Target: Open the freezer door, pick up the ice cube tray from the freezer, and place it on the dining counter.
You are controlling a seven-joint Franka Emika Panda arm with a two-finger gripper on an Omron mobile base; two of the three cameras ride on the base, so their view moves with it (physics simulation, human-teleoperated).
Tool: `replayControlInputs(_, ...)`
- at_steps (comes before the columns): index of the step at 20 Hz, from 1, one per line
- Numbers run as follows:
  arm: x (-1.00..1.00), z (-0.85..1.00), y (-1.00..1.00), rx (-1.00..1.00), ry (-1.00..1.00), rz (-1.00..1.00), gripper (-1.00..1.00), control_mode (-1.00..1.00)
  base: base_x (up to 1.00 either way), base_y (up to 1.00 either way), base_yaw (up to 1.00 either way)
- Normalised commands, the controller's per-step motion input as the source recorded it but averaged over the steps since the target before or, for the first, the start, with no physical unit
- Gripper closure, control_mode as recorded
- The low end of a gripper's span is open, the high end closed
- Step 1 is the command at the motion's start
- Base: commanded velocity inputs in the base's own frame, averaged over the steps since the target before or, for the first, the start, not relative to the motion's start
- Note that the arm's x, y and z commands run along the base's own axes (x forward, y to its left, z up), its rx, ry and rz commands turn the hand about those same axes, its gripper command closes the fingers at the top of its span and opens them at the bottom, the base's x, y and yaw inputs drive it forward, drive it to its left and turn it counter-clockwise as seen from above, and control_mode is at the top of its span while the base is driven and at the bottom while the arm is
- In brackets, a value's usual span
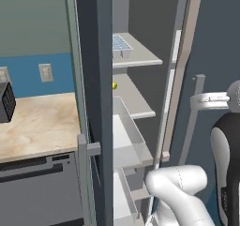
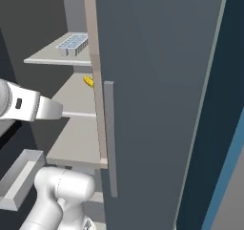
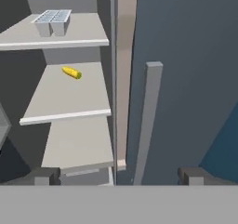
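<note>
The freezer door (image 1: 96,79) stands swung open and I see it edge-on, with light grey bins (image 1: 129,136) on its inner face. Inside the freezer (image 1: 145,28), the ice cube tray (image 1: 123,44) (image 2: 72,43) (image 3: 52,19) rests on the top shelf, white with pale blue cells. My gripper (image 3: 120,176) (image 1: 196,101) (image 2: 56,109) is open and empty. It hangs outside the compartment, lower than the tray and to its right, by the edge of the plain slate-blue door. The dining counter is out of view.
A small yellow oblong item (image 3: 71,72) lies on the second shelf. The plain door's grey bar handle (image 3: 148,121) stands close ahead of the hand. A beige worktop (image 1: 37,122) with grey appliance fronts and a black appliance (image 1: 5,102) lies left of the open door.
</note>
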Motion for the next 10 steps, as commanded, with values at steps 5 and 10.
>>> replayControlInputs(5, 0.00, 0.00, 0.00, 0.00, 0.00, 0.00, -1.00, 1.00, 0.43, 0.34, 0.00)
replayControlInputs(10, 0.00, 0.00, 0.00, 0.00, 0.00, 0.00, -1.00, 1.00, 0.56, 0.13, 0.00)
